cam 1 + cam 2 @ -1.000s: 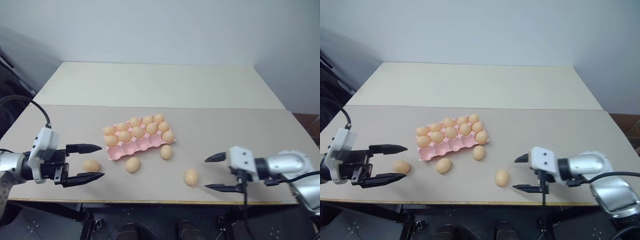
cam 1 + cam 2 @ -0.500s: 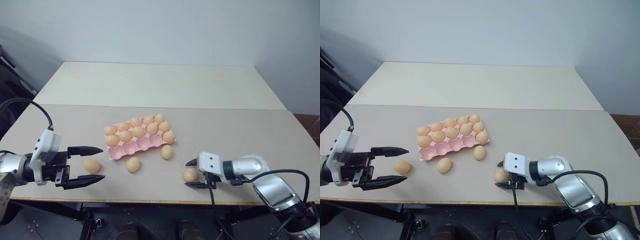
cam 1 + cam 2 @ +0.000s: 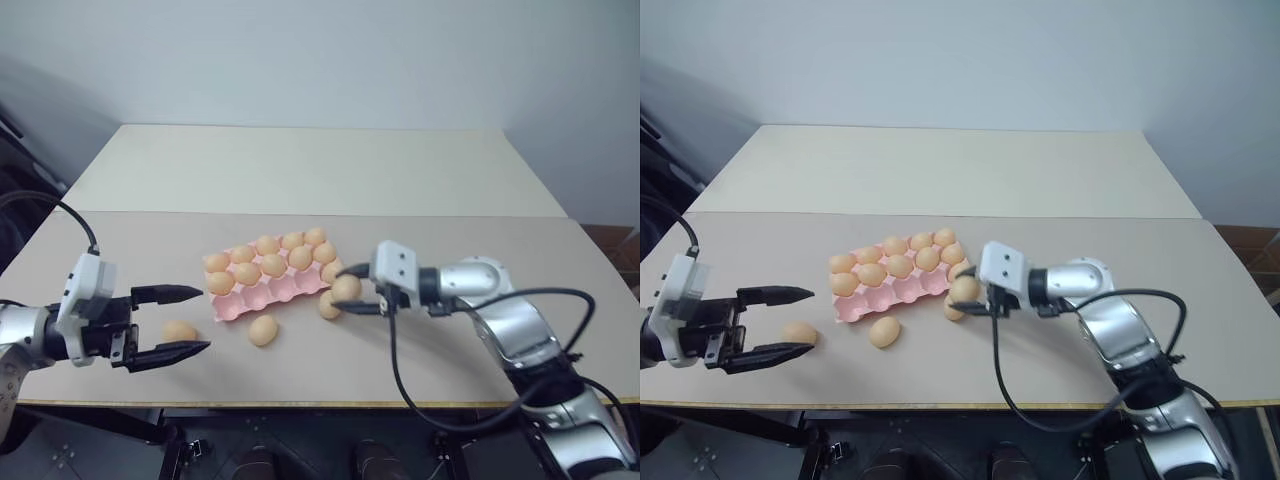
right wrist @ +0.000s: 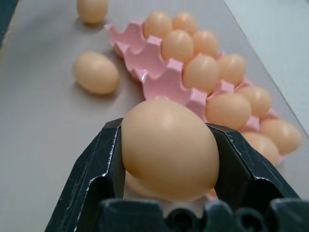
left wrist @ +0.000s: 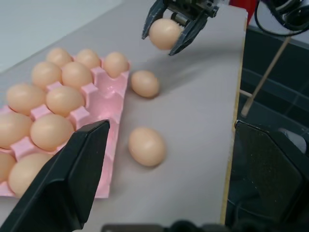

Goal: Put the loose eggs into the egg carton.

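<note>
A second, paler table [image 3: 320, 170] butts against the far edge of the table [image 3: 480, 260] where everything lies, and black cables [image 3: 400, 370] loop off the right arm across the lower right of the head views. Nothing stands between the right gripper [image 3: 347, 287] and the carton [image 3: 270, 290]; the one obstacle nearby is a loose egg [image 3: 327, 306] lying on the table just below that gripper, close to the carton's right corner. The carton sits mid-frame, a flat pale pink tray of round cups, its long side running from lower left up to upper right; its two far rows are full of eggs (ten, by my count) while the near row of cups [image 5: 104, 96] is bare but for one egg at its right end. The eggs are all alike, smooth and light orange-tan. The right gripper is clamped on one egg [image 4: 169, 147], lifted off the table at the carton's right end, with the egg's long axis lying along the fingers [image 4: 89, 169]. Another egg [image 3: 263, 330] lies just below the carton's near edge, tilted up to the right. The last egg [image 3: 180, 331] rests at lower left, below the widely parted fingers of the left gripper [image 3: 184, 322], its long axis roughly level, touching neither.
</note>
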Controlling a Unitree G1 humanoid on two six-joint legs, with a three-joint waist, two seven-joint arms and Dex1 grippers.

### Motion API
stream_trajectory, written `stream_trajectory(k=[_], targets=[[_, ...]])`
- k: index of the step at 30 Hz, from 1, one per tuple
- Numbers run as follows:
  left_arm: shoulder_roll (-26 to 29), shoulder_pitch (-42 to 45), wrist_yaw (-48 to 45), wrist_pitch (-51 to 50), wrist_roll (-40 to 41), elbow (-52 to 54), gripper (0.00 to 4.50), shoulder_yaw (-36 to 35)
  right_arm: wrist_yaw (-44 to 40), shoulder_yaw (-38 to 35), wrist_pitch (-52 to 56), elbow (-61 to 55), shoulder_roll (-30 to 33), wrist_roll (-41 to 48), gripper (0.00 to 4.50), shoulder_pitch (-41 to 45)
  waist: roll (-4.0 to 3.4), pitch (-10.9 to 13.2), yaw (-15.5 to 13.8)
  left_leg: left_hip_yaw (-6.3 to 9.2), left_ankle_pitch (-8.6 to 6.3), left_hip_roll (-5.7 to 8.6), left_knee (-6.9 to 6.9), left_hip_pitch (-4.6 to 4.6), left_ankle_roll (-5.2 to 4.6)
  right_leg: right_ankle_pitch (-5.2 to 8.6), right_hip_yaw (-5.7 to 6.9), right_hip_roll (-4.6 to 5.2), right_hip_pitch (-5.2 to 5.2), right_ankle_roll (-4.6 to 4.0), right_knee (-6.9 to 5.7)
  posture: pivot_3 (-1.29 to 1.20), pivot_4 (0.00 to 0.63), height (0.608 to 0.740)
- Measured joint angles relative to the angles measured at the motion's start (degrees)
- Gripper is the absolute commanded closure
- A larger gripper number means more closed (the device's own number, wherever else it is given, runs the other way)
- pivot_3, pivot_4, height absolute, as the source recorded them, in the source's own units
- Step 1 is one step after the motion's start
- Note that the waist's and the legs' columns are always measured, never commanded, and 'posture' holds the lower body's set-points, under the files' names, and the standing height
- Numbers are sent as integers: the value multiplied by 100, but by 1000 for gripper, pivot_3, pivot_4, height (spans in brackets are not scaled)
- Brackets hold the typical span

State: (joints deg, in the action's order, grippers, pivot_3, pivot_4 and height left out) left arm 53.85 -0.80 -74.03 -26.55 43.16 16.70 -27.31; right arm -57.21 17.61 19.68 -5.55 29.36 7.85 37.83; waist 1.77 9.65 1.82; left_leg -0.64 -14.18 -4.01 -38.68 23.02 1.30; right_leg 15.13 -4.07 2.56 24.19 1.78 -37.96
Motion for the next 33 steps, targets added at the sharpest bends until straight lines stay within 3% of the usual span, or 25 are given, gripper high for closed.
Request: stream_trajectory(k=[9, 15, 20, 24, 33], targets=[[-243, -26, 540, -236, 420, 232, 0, -264, 975, 402, -728, 2000, -1115, -942, 2204, 745, 0, 0, 37, 2, 0, 0, -1, 9, 1, -1, 2, 1, 10, -1, -4, 0, 150, 740], [-238, -184, 542, -237, 431, 280, 0, -328, 991, 400, -827, 2147, -1278, -1002, 179, 810, 0, 0, 63, 3, 0, -1, -1, 6, 1, -1, 3, 1, 9, -1, -7, 0, 150, 740], [-201, -192, 504, -233, 427, 275, 0, -332, 914, 297, -760, 1871, -1238, -877, 14, 807, -1, 1, 63, 3, 0, -1, 0, 9, 0, -1, 3, 1, 12, -1, -6, 0, 150, 740], [-110, -180, 411, -221, 414, 195, 0, -393, 669, -170, -459, 1021, -875, -433, 14, 617, -2, 1, 31, 6, 0, -1, 1, 12, 1, -1, 7, 2, 9, -1, -2, 0, 150, 740], [204, -532, -159, -102, 168, -571, 0, -868, -929, -1967, 14, -668, 1294, 1473, 14, -1372, -2, 1, -56, -1, 0, -1, 4, -5, 0, 0, 2, 0, -2, -2, 0, 0, 150, 740]])
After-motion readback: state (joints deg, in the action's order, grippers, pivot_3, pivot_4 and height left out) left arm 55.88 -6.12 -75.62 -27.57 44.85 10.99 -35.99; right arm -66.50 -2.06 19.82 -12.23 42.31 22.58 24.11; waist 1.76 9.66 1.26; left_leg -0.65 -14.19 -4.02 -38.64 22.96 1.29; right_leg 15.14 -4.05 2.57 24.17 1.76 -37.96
